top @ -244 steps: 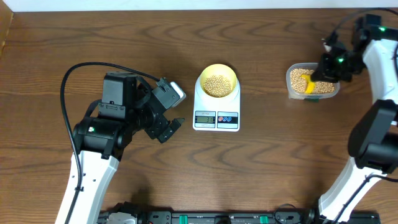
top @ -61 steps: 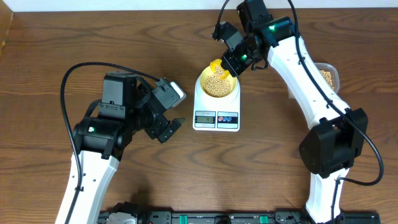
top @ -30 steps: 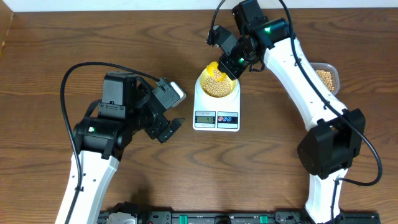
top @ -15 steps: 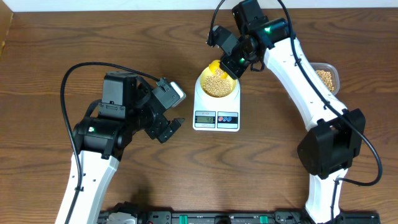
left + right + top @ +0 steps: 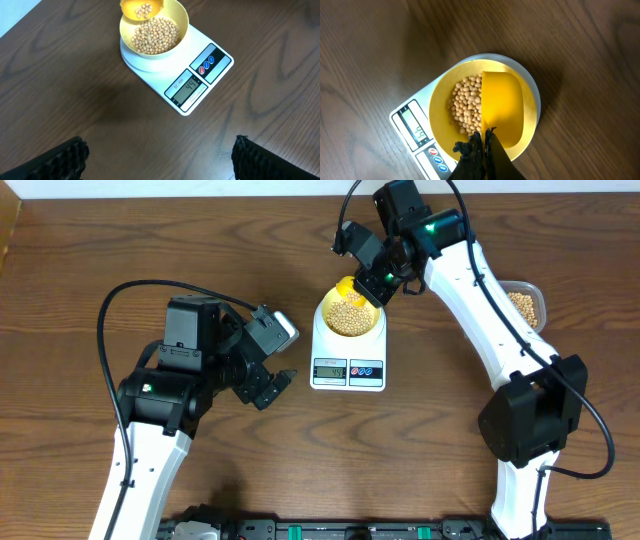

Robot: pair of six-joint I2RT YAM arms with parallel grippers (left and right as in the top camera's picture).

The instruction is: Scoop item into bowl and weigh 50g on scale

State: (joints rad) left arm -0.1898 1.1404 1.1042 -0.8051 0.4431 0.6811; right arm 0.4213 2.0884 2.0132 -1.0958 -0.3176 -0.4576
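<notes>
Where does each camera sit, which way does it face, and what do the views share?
Overhead: above the table, facing straight down on the scale, bowl, left arm and right arm.
Left wrist: beside the scale, angled down at it; the open left gripper shows in the bottom corners.
Right wrist: directly over the bowl, facing down; the right gripper, shut on the scoop, shows at the bottom.
Shared: all three show the bowl of beans on the scale.

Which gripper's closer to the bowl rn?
Right. The right gripper is shut on the scoop, holding it over the bowl. The left gripper sits open beyond the scale's left edge, apart from the bowl.
</notes>
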